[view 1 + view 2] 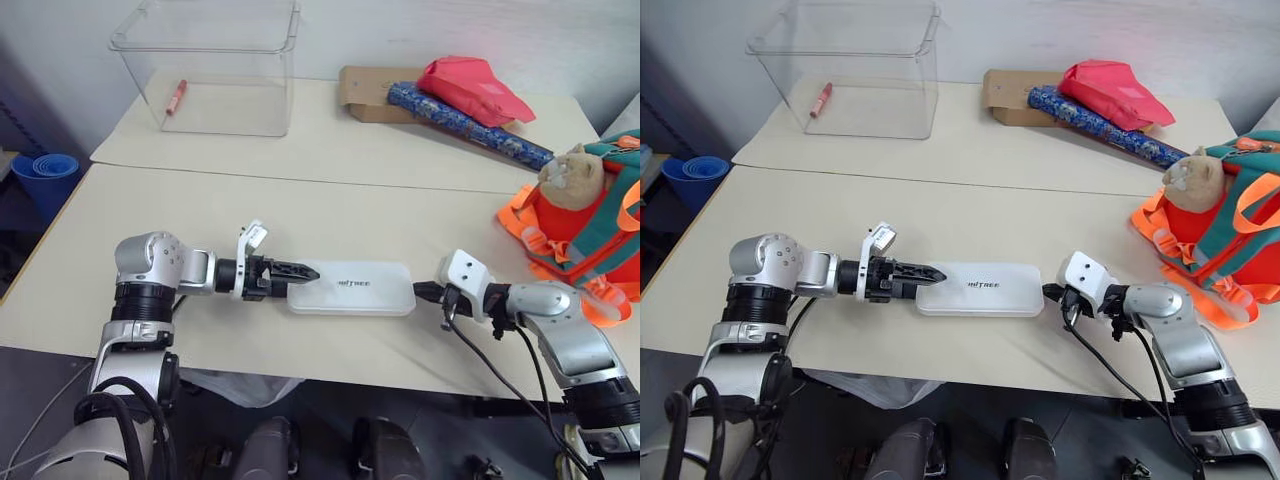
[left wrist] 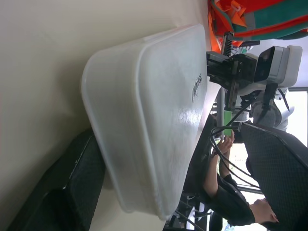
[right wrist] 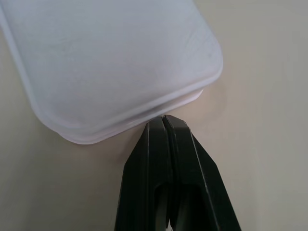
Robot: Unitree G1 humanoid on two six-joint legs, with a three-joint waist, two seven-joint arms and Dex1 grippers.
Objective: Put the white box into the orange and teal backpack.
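Note:
The white box (image 1: 352, 287) lies flat on the beige table (image 1: 200, 220), near its front edge, with its long side running left to right. My left gripper (image 1: 305, 271) points right at the box's left end; it is open, and one black finger (image 2: 72, 192) lies beside that end (image 2: 154, 110). My right gripper (image 1: 420, 291) is shut, and its fingertips (image 3: 163, 121) meet the rim of the box's right end. The orange and teal backpack (image 1: 580, 225), with a beige plush animal (image 1: 575, 178) on top, sits at the table's right edge, beyond my right arm.
A clear plastic bin (image 1: 215, 70) holding a small red item (image 1: 176, 96) stands at the back left. At the back right lie a brown cardboard box (image 1: 365, 92), a red cloth bundle (image 1: 472, 88) and a blue patterned roll (image 1: 470, 125). A seated person (image 2: 240, 202) is beyond my right gripper.

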